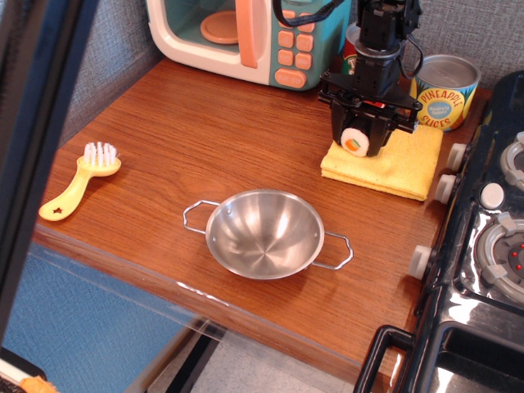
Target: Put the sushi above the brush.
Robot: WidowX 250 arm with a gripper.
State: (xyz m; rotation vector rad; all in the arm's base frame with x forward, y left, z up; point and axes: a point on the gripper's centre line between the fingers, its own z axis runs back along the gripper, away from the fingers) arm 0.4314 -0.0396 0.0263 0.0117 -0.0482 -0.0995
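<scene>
The sushi (354, 142), a small black roll with a white face and orange centre, sits between the black fingers of my gripper (360, 139) over the yellow cloth (385, 160) at the back right. The fingers are closed against its sides. I cannot tell whether it still touches the cloth. The yellow brush (79, 181) with white bristles lies at the far left of the wooden table (196, 131), far from the gripper, head pointing away from the front edge.
A steel bowl (264, 233) with wire handles stands mid-table near the front edge. A toy microwave (246, 37) is at the back. A pineapple can (444, 92) and a tomato can stand behind the cloth. A toy stove (483, 246) lines the right side.
</scene>
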